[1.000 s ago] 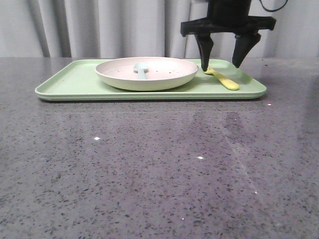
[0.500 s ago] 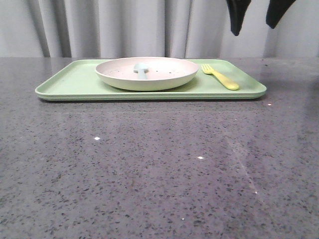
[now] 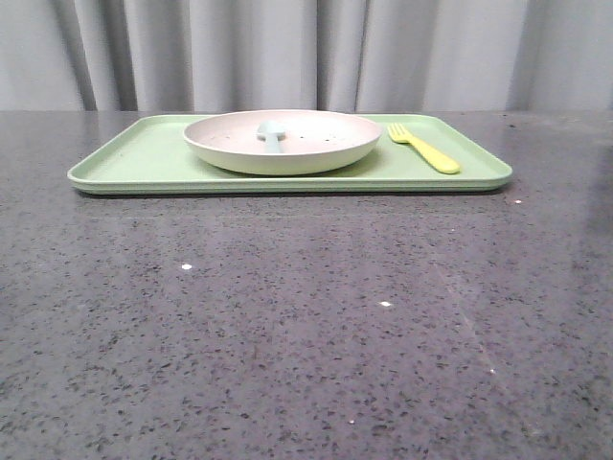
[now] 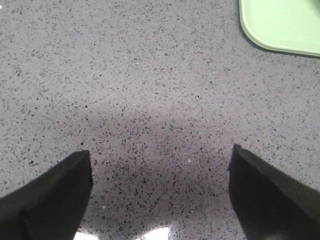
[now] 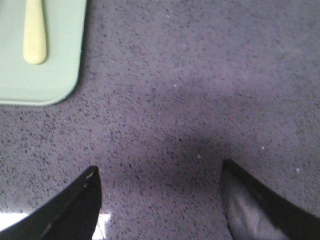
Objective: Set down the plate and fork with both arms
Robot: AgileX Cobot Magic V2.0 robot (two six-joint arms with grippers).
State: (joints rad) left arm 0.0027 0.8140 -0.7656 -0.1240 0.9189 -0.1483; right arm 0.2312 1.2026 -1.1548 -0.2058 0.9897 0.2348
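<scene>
The plate [image 3: 283, 141], cream-white with a pale pink speckled inside, rests on the light-green tray [image 3: 144, 158] at the back of the table. The yellow fork [image 3: 424, 149] lies on the tray to the plate's right; its handle end also shows in the right wrist view [image 5: 34, 35]. Neither gripper shows in the front view. My left gripper [image 4: 160, 157] is open and empty above bare table beside a tray corner [image 4: 280, 25]. My right gripper [image 5: 159, 171] is open and empty above bare table beside the tray's corner [image 5: 55, 75].
A pale blue spoon [image 3: 272, 133] lies inside the plate. The speckled grey table [image 3: 306, 316] stretches from the tray to the front edge. A grey curtain [image 3: 287, 53] hangs behind the table.
The right gripper, open over the fork on the tray a second ago, rose and has left the front view. The fork stays on the tray where it lay.
</scene>
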